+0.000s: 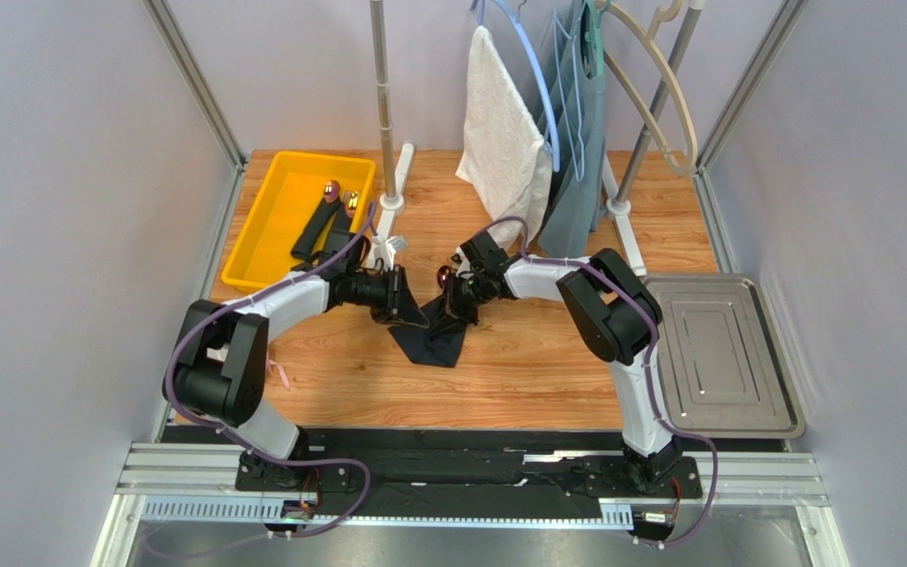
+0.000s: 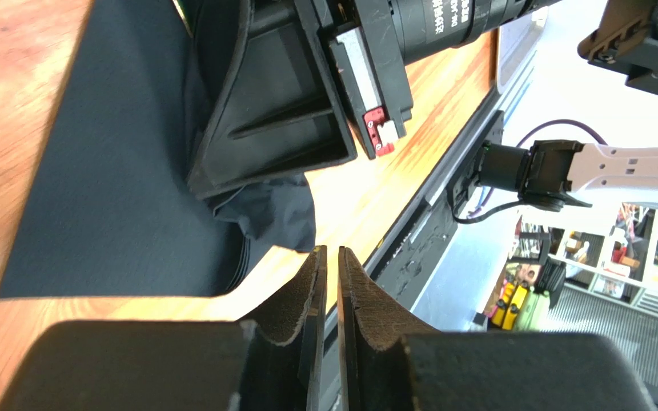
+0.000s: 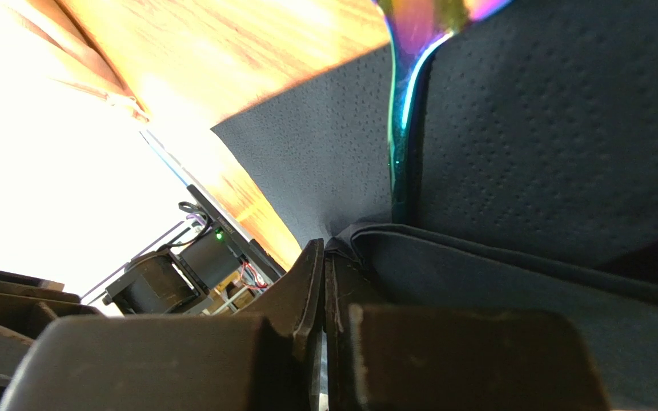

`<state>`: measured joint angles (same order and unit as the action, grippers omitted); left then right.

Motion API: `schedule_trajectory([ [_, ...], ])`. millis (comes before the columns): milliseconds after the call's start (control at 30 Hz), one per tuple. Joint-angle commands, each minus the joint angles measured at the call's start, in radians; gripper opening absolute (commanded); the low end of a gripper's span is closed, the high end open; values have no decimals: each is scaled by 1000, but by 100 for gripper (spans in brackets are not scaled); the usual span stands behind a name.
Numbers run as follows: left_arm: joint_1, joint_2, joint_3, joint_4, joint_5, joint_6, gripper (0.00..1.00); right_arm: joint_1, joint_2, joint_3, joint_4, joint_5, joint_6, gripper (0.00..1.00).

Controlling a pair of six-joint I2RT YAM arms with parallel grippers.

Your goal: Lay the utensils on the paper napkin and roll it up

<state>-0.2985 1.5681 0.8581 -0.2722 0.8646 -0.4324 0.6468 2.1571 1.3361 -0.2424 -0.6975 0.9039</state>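
We judge it's the rolling step: right claw (image 3: 324,253) pinched tight on the paper napkin (image 3: 513,111) fold, utensil (image 3: 401,128) lying on it just ahead. Left claw (image 2: 331,257) all but closed, empty. Next we need to tuck the fold over the utensil.

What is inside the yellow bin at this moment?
Two utensils with shiny heads rolled in dark napkins lie in the bin. The left arm covers its near right corner, so anything there cannot be seen.
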Motion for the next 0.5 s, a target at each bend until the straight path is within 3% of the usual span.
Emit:
schedule_trajectory([
  [0,-40,30,-4,56,7,-23,16,7,27,23,-6,33,-23,3],
  [300,-105,112,25,117,-73,-52,11,7,29,35,-15,32,-25,5],
  [467,-100,210,59,33,-145,-35,6,7,15,54,-26,23,-30,8],
])
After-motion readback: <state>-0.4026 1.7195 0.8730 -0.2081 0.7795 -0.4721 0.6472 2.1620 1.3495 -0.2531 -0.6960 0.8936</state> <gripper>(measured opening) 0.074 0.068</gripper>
